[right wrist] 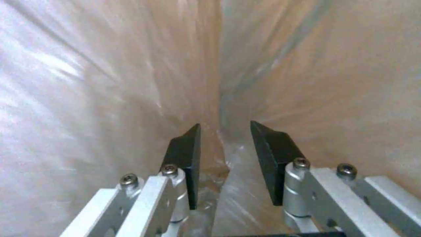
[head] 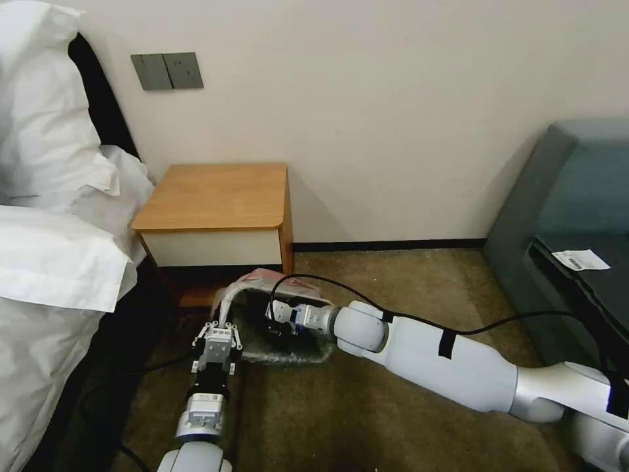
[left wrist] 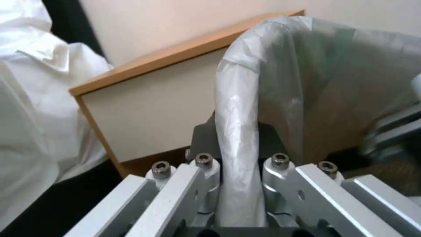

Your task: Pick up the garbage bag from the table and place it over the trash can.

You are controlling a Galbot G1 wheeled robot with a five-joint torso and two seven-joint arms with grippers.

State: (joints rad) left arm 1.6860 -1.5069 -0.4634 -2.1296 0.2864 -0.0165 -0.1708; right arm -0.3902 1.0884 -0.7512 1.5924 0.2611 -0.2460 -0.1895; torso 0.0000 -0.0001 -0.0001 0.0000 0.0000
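Observation:
The garbage bag (head: 295, 357), grey crinkly plastic with a pinkish rim, is draped around the trash can on the carpet in front of the table (head: 216, 196). The bin's pale green (left wrist: 333, 46) shows through the plastic. My left gripper (head: 221, 321) is shut on a rolled band of the bag (left wrist: 239, 108) at the bin's near-left edge. My right gripper (head: 272, 321) reaches in from the right and sits down inside the bag, open (right wrist: 223, 138), with a fold of plastic (right wrist: 232, 171) between its fingers. The table's wooden top is bare.
A bed with white pillows (head: 46, 196) fills the left side, close to my left arm. A dark teal sofa (head: 576, 216) with a paper tag stands at the right. Open carpet (head: 406, 282) lies between sofa and bin. A black cable (head: 393, 314) runs along my right arm.

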